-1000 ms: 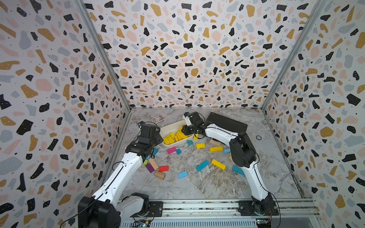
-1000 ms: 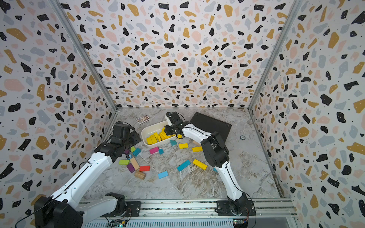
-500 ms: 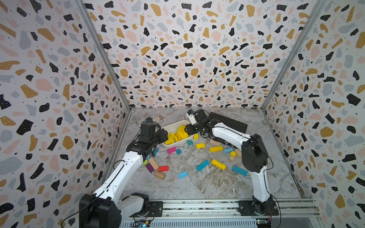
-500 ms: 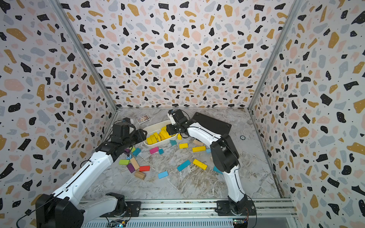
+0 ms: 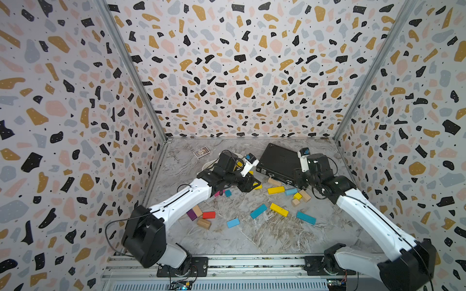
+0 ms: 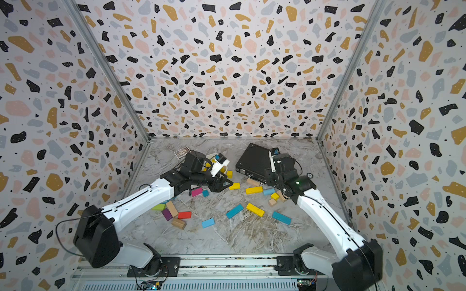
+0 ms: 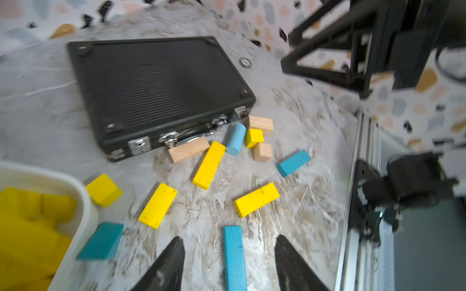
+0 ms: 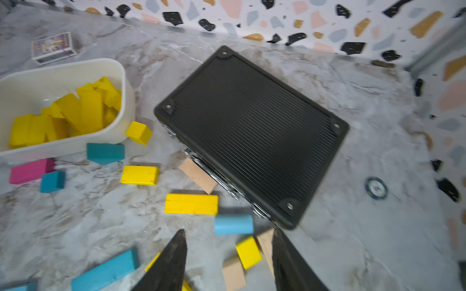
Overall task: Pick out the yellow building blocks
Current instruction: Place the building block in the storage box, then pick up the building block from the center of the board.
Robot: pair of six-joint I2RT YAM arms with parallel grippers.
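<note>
Left jaws and right jaws stand apart, empty. Most yellow building blocks [image 8: 65, 113] fill the white tub [image 8: 75, 63] at 11 o'clock on the surface [image 5: 252, 234]; five lie loose. The yellow cube [image 8: 248, 252] under the right jaws sits against tan blocks [image 8: 264, 243], so closing may snag one.

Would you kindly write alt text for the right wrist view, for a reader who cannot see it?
A white tub holding yellow building blocks sits beside a closed black case on a marbled table. More yellow blocks lie loose among other coloured blocks, with the right tool open and empty above them.
</note>
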